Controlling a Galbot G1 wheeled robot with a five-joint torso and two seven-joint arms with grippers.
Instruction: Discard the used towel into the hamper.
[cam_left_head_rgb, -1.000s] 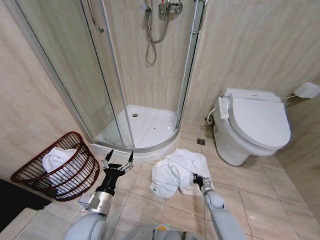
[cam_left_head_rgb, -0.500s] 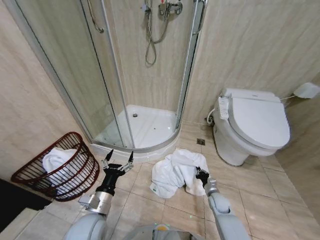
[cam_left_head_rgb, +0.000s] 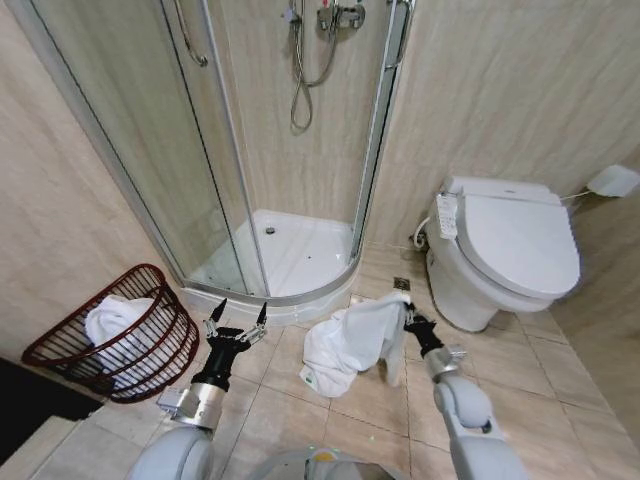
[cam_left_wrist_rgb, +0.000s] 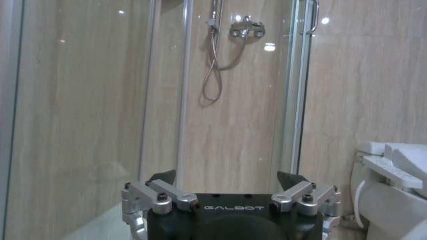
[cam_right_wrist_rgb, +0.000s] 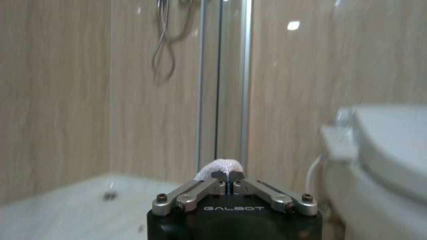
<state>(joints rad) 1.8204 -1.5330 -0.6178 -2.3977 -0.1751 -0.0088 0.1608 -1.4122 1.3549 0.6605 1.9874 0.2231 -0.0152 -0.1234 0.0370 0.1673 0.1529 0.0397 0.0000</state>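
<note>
Two pincers show in my head view. My right pincer (cam_left_head_rgb: 408, 317) is clamped on a corner of the towel (cam_left_head_rgb: 350, 340) and has risen from floor level a second ago to well above the tiles, over toward the toilet (cam_left_head_rgb: 510, 250). The towel, which lay in a flat heap then, now hangs from that pinched corner, its long axis slanting from my pincer down and left to the bulk that rests on the floor near the shower (cam_left_head_rgb: 290, 255) curb. I judge the grasp took, so the lift is underway, but much of the cloth has yet to clear the floor. The hamper (cam_left_head_rgb: 115, 335) stands upright at the floor's left edge by the wall, mouth facing up, with another white cloth already inside. My left pincer (cam_left_head_rgb: 237, 322) hangs spread wide between hamper and towel, where it was before.

From my left wrist, the left pincer (cam_left_wrist_rgb: 230, 192) is open and empty, facing the shower glass.

From my right wrist, the right pincer (cam_right_wrist_rgb: 228, 187) is closed tight, a small white tuft of towel (cam_right_wrist_rgb: 217, 169) poking up between its tips.
</note>
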